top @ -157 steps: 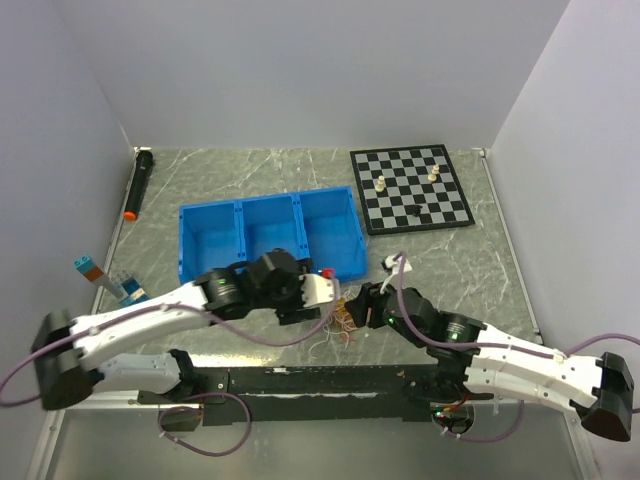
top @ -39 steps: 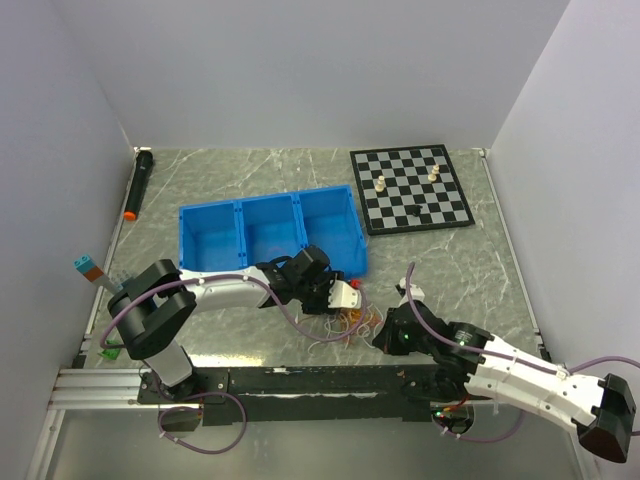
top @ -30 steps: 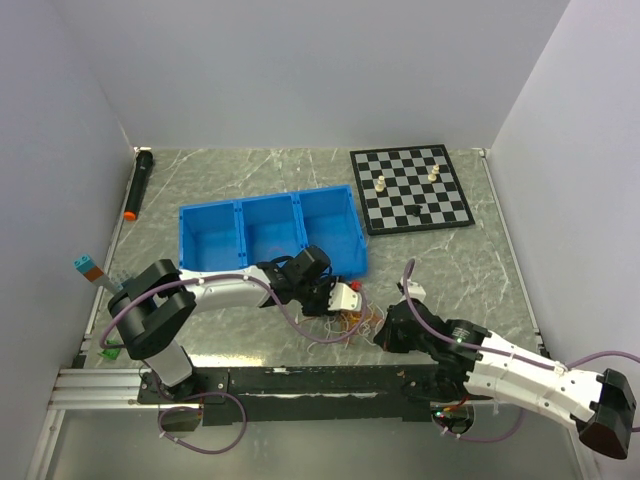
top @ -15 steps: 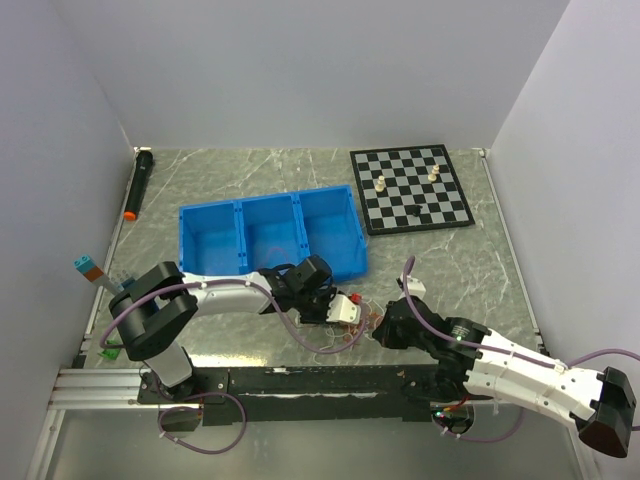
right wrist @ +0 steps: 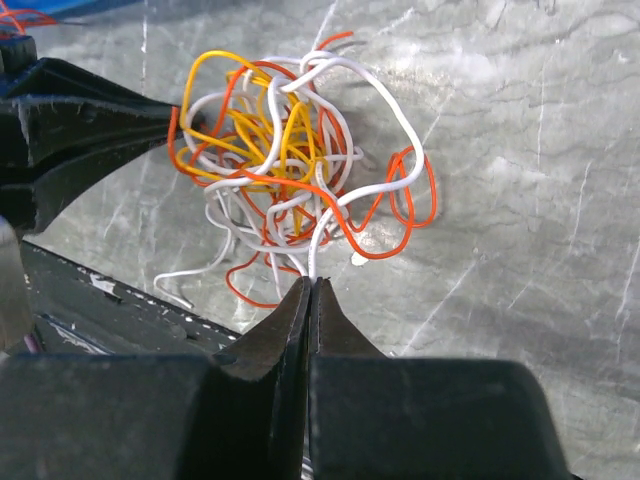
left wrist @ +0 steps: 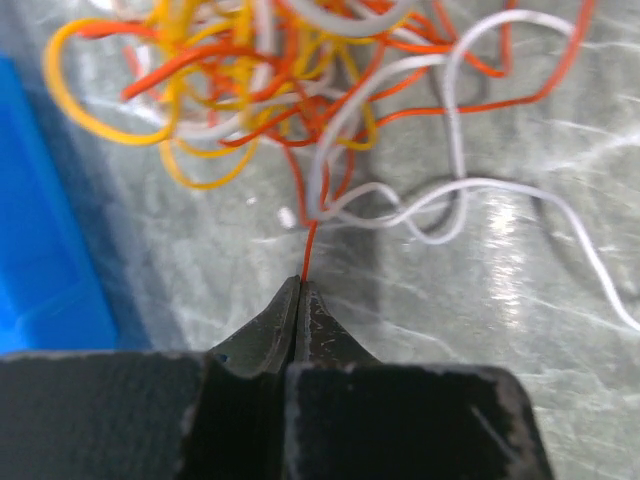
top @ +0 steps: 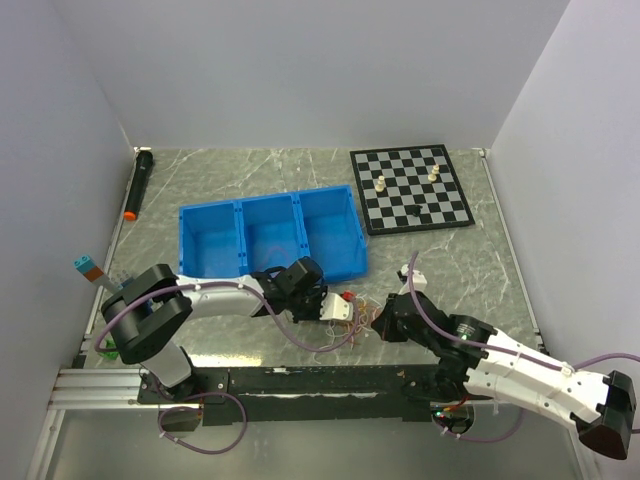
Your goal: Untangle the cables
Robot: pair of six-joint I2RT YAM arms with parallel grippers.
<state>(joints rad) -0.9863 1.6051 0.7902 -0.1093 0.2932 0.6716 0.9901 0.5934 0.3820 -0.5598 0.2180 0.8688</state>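
2 grippers are shut tight on the cables (right wrist: 290, 180), 1 messy ball on the table (top: 480, 270) by the blue bin (top: 240, 203). The left gripper (left wrist: 300, 285) pinches a red wire (left wrist: 309, 240). The right gripper (right wrist: 311, 285) seems to pinch a white wire (right wrist: 313, 255), but the end is hidden. The left gripper sits nearer the front edge than 1 second ago, and its wire looks straight, so pulling has likely begun.

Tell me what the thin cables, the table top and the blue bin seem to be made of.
The cables: probably wire in smooth plastic insulation, red, orange, yellow and white; they hold springy loops and shine slightly. The table top: grey-green marble look with white veins, semi-gloss; possibly laminate. The blue bin: likely moulded plastic, uniform colour, thin walls.
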